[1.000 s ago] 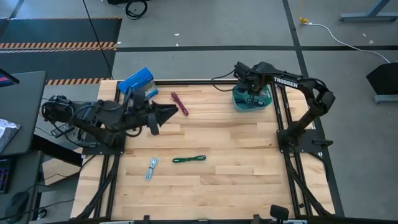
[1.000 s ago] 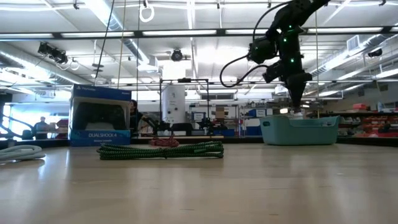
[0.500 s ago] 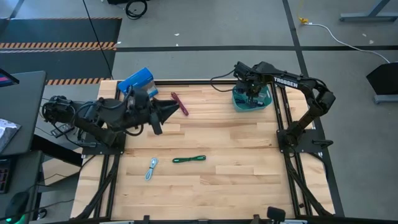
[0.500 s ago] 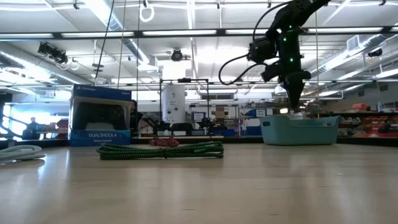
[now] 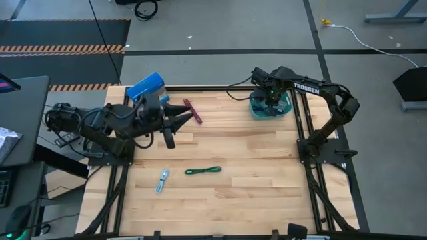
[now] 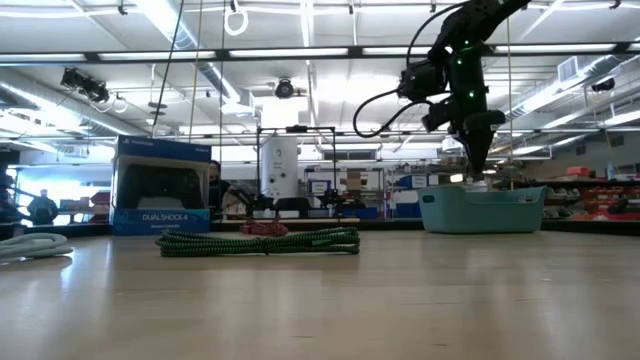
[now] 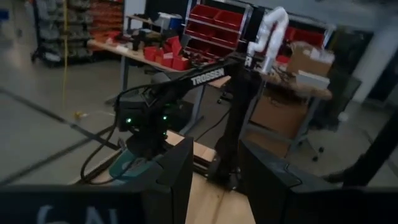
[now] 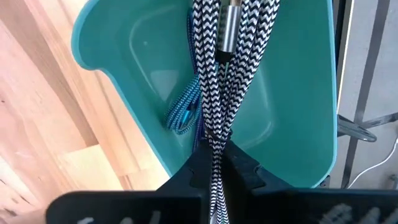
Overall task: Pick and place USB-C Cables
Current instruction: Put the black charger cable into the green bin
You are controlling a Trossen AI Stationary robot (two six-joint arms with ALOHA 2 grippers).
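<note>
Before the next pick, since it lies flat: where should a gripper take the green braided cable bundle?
Grip the green braided cable bundle at mid-length, from straight above, fingers straddling its narrow width. It lies flat and elongated on the wooden table, clear of other cables.

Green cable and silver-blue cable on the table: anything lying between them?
Nothing. In the high view the green cable and the silvery-blue cable lie apart, with only bare wood of the table between them.

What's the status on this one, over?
Right end effector shut on black-and-white cable, above teal bin. Left end effector part open, high above the table. Nothing in the way.
</note>
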